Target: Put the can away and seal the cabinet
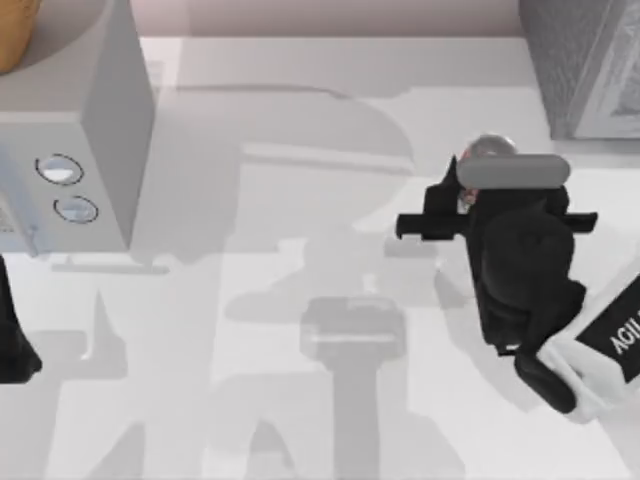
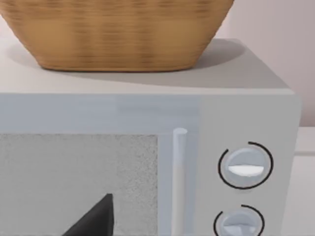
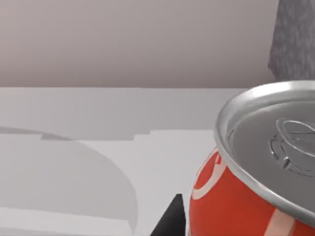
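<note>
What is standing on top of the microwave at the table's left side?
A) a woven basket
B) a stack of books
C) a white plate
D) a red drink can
A. In the left wrist view a tan woven basket sits on the flat top of the microwave, above its two round dials; the can is elsewhere, close to the right gripper.

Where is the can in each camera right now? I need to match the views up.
Top view: the can sits right of centre toward the back, its silver top peeking out beyond the right gripper.
Left wrist view: not in it; this camera faces the microwave and the basket.
Right wrist view: close up, red side and silver lid.
Shared landmark: the grey cabinet behind the can, also in the right wrist view.
</note>
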Motion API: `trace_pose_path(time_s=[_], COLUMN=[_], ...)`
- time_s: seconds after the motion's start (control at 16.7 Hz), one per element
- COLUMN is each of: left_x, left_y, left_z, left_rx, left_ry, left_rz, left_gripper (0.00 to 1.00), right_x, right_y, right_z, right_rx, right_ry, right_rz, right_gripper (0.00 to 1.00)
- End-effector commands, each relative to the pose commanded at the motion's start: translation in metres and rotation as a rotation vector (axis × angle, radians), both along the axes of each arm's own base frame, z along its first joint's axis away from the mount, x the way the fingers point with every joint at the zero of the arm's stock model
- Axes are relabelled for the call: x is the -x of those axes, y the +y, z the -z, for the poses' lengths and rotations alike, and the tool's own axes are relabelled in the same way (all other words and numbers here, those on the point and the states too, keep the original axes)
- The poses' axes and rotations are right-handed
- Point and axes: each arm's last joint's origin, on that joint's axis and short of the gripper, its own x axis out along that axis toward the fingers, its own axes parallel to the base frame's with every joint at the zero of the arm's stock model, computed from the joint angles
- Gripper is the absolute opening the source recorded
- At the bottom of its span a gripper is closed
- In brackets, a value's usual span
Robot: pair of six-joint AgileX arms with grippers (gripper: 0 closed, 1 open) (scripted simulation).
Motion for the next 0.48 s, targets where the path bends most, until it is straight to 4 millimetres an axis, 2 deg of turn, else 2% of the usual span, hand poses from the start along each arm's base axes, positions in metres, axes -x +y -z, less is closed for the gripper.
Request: trace_pose_path(time_s=[0.3,0.48], left_x=[0.0,0.0], left_y=[0.0,0.0], left_z=[0.0,0.0], left_rx=[0.0,0.0], left_ry=[0.0,0.0], left_rz=[0.0,0.0], left_gripper=[1.0,1.0], right_x=[0.004,0.009], right_y=[-0.002,-0.005], right_z=[-0.067,-0.088], right_rx=[0.004,-0.003], right_ry=[0.0,-0.004], right_rz=[-0.003,-0.004], right_gripper=[0.0,0.0])
